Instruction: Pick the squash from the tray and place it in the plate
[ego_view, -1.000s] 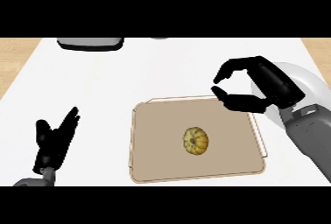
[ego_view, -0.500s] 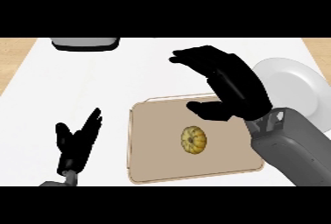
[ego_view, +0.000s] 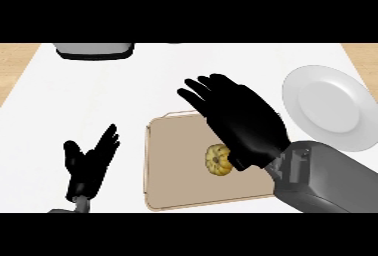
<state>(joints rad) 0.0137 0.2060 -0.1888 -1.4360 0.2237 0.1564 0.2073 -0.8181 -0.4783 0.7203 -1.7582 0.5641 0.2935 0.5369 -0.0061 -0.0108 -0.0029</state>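
Right hand (ego_view: 240, 120) over the tray (ego_view: 166, 165), fingers straight, partly hiding the squash (ego_view: 215, 160), perhaps touching. Left hand (ego_view: 88, 162) left of tray, fingers spread. Plate (ego_view: 328, 107) to tray's right.

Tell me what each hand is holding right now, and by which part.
Nothing is held. The right hand hovers open above the squash on the tray; the left hand rests open.
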